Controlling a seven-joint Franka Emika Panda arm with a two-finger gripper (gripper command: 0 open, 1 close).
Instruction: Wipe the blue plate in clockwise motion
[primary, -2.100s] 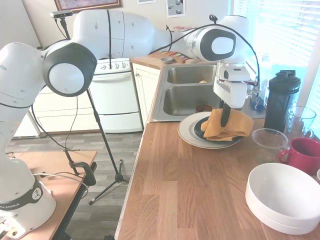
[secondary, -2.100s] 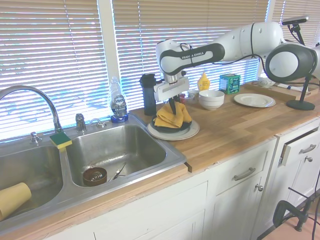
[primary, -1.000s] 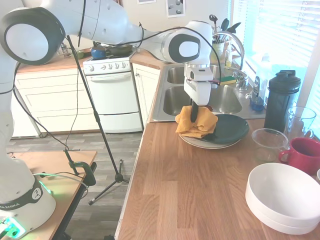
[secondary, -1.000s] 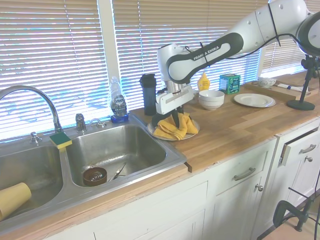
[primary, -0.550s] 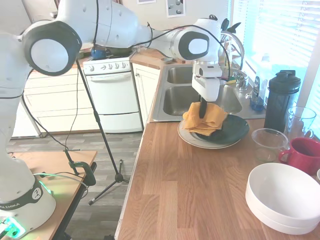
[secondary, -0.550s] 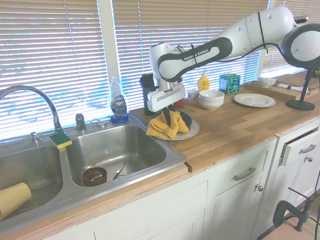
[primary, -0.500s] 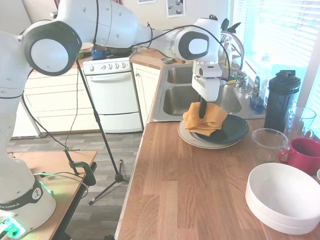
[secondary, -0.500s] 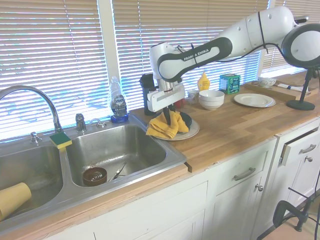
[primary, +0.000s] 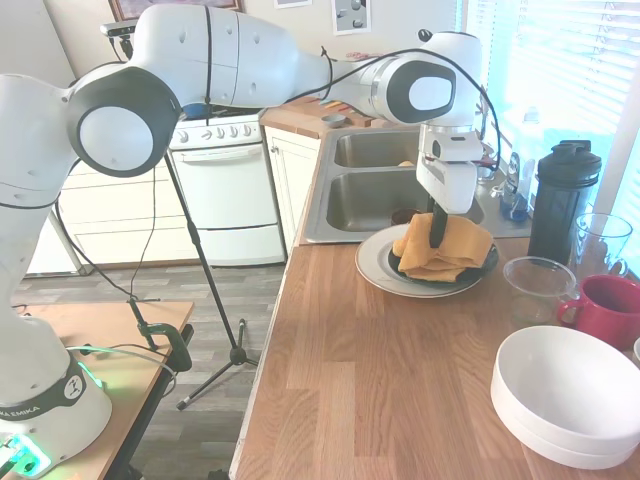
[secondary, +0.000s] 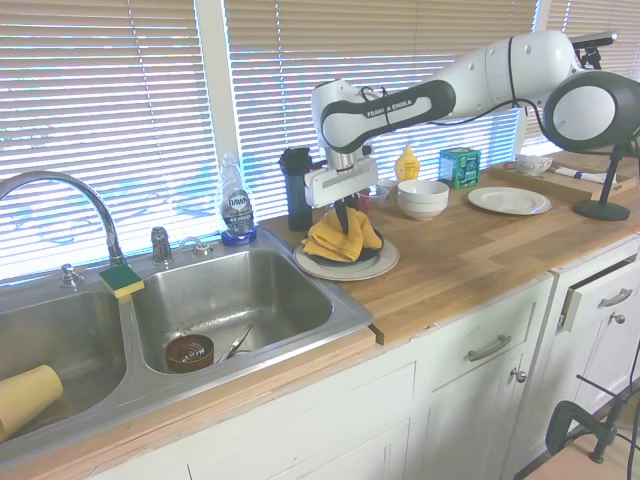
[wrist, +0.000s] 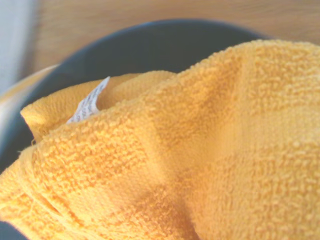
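Home kitchen: steel sink (secondary: 200, 310), stove (primary: 225, 185), wooden counter (primary: 400, 370).

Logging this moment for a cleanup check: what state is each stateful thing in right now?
claw: shut on the yellow cloth
yellow cloth: bunched, pressed onto the blue plate
blue plate: lying on the white plate, mostly covered by the cloth
white plate: flat on the counter
black shaker bottle: upright, lid on
red mug: upright

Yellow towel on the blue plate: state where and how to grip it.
Grip the raised bunched fold at the middle of the yellow towel, coming straight down from above. It lies heaped on the blue plate, so the peak gives the pincer a pinchable ridge, as it does now.
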